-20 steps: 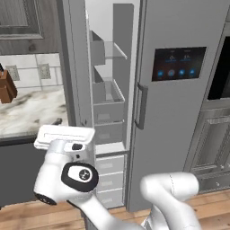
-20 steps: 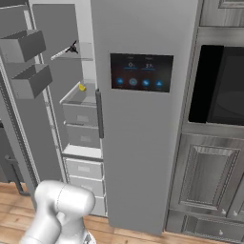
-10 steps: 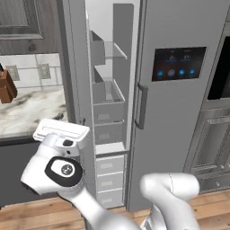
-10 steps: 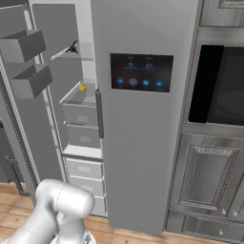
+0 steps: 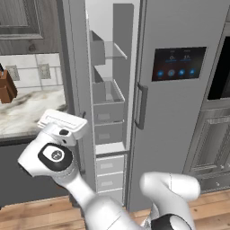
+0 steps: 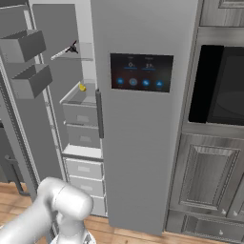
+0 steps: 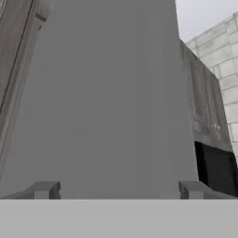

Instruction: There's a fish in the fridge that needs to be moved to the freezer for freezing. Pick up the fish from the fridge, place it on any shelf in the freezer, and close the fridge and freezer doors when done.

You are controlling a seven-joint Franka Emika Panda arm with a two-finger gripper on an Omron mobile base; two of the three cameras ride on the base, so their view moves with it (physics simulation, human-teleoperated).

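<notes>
- Now, the gripper (image 7: 118,191) is empty. Its finger tips (image 7: 44,189) stand wide apart, facing a flat grey surface that I take to be the outer face of the freezer door (image 7: 107,102).
- That door hangs open, swung out to the left of the freezer (image 5: 110,147), with the hand low beside it.
- The door should handle as a stiff, heavy hinged slab. It needs no pinch; a flat push on the bare face, well away from the hinge, should swing it shut.
- Farther in, the fish (image 6: 71,48) lies on the upper shelf (image 6: 83,53) of the freezer, at the shelf's left end, so the placing looks done.
- The fish is small, slender and dark, with thin pointed ends. It is probably light, slick, and apt to roll or slide on glass.
- If it had to be taken again, the hold belongs across its thick middle, not on the tips.
- A hard slam might jolt the fish along the shelf.
- Below it, a small yellow thing (image 6: 82,87) sits in the top drawer (image 6: 78,112).
- To the right, the fridge door (image 6: 143,152) with its dark panel (image 6: 141,71) is already closed.
</notes>
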